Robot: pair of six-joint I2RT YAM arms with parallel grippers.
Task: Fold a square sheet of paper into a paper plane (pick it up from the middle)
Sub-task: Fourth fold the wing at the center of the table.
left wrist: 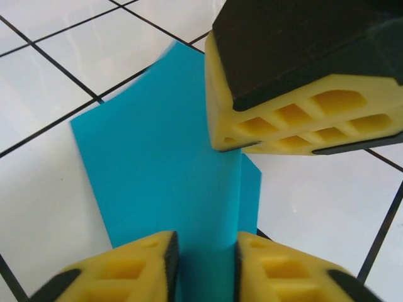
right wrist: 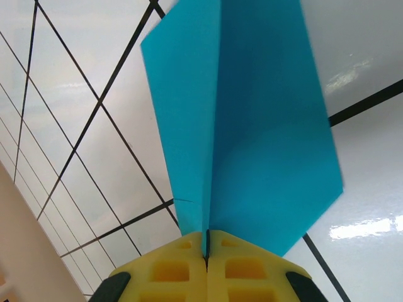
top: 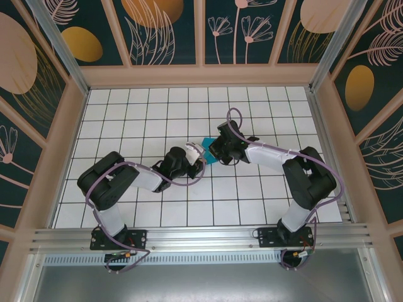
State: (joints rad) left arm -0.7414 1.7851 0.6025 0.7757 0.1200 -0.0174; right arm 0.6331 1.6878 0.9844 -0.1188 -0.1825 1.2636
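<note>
Inspection finding: no legible text, label, brand, number or sign was found in any view.
</note>
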